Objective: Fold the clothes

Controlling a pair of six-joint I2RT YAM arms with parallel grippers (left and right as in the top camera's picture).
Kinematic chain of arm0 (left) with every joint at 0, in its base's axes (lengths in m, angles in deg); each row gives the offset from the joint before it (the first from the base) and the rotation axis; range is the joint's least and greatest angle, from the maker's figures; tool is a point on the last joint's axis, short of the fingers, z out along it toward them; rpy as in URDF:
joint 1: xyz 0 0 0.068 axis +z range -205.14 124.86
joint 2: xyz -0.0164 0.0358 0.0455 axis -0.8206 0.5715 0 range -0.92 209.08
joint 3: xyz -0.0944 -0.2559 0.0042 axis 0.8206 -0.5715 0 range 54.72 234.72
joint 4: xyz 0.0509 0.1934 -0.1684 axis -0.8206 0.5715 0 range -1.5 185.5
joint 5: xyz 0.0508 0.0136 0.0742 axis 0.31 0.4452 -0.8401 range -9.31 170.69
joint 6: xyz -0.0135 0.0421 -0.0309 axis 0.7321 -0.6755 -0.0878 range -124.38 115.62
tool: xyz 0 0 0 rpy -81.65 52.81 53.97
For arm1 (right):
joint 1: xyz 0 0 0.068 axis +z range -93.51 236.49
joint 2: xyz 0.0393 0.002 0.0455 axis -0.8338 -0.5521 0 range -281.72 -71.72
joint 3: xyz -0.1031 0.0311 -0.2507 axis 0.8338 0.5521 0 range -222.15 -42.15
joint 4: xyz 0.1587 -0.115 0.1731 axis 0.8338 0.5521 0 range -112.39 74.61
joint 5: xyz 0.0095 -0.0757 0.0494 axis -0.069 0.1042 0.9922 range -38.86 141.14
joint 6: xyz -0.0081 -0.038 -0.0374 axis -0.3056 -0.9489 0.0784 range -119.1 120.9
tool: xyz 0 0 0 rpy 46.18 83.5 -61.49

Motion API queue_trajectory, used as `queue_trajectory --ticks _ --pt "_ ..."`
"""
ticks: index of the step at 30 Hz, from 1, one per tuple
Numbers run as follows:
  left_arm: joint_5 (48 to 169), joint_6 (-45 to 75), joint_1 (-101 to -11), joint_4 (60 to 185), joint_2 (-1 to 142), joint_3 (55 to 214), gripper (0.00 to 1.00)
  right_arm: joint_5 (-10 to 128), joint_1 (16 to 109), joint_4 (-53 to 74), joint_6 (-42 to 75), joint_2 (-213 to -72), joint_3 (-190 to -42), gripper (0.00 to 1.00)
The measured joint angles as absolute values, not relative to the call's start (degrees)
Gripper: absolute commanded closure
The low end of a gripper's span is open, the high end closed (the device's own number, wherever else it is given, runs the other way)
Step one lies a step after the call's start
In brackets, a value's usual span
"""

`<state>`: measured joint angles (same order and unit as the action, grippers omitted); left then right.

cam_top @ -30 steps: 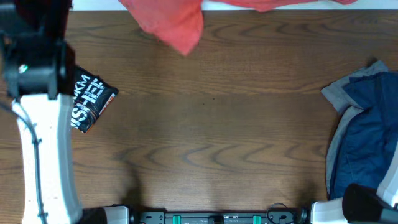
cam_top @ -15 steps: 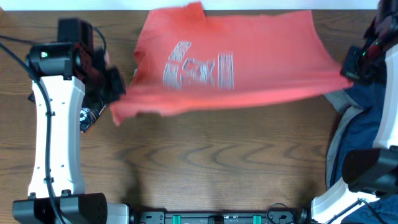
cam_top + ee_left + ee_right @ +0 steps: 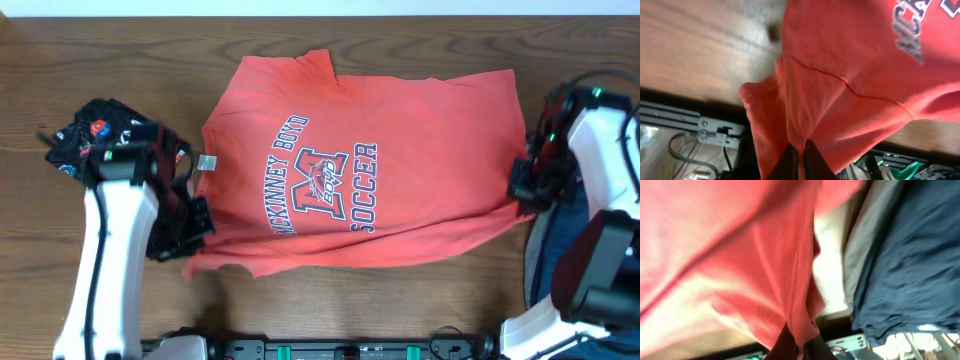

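The coral-red T-shirt with navy-and-white lettering lies partly on the table, its near edge held up, chest up, collar to the left. My left gripper is shut on its near-left sleeve; the left wrist view shows the jaws pinching the red cloth. My right gripper is shut on the shirt's near-right hem corner; the right wrist view shows the fingers clamped on red cloth. A navy shirt and a grey one lie piled at the right.
A black printed garment lies at the left edge under the left arm. The navy and grey pile shows in the right wrist view. The table's front rail runs along the near edge.
The red shirt has been swung down from the far edge and its far part laid on the table, its near edge still held up by both grippers. Both grippers moved toward the near side with it.
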<state>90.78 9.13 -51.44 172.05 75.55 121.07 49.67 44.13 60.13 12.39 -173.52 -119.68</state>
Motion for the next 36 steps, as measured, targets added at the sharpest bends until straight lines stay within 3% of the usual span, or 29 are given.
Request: queue_trajectory --ticks 5,11,18,26,36 --pt "90.8 10.5 -51.4 169.3 67.2 119.3 0.94 50.7 43.9 54.6 12.6 -166.7 -112.5 0.99" --pt "90.8 11.3 -51.4 155.4 64.5 119.2 0.94 51.2 43.3 43.9 13.3 -164.0 -112.1 0.99" --pt "90.8 12.1 -51.4 143.5 72.3 119.2 0.94 51.4 43.0 32.2 14.3 -164.0 -112.1 0.99" --pt "90.9 12.2 -51.4 129.2 85.4 119.1 0.94 51.4 43.0 27.9 14.5 -164.3 -112.1 0.99" --pt "94.5 12.2 -51.4 122.1 93.1 119.1 0.93 51.4 43.0 22.1 14.5 -169.9 -112.0 0.98"
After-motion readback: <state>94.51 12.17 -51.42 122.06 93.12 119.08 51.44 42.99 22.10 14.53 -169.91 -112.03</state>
